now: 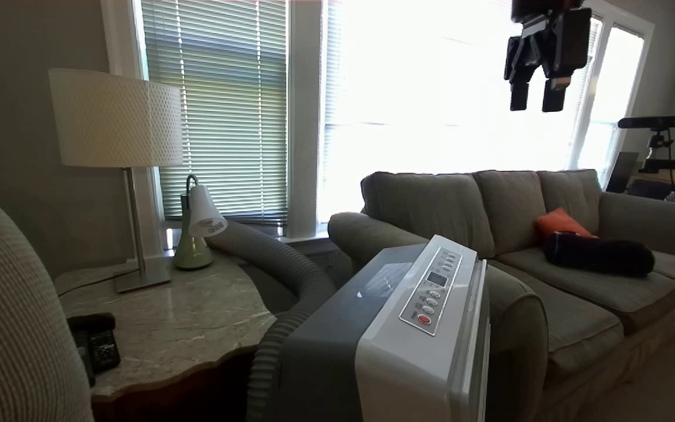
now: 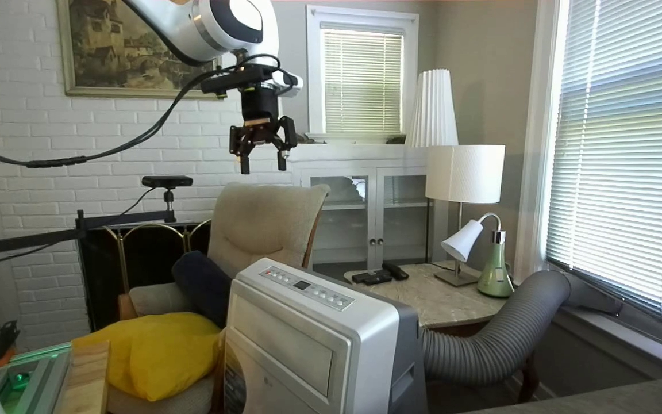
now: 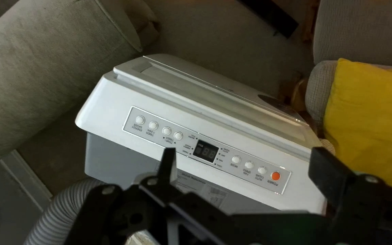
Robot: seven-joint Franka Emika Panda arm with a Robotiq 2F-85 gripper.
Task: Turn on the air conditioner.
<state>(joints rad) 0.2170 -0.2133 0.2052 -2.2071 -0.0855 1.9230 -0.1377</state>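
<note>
The air conditioner is a boxy unit with a white front and grey sides. It shows in both exterior views and in the wrist view. Its sloped control panel has several small white buttons and a dark display. The orange-red power button is at one end of the panel and also shows in an exterior view. My gripper is open with nothing between its fingers. It hangs fingers down, well above the unit and apart from it, also in an exterior view.
A grey ribbed hose runs from the unit to the window. A marble-topped table holds lamps and a phone. A grey-beige sofa stands beside the unit. An armchair with a yellow pillow is on another side.
</note>
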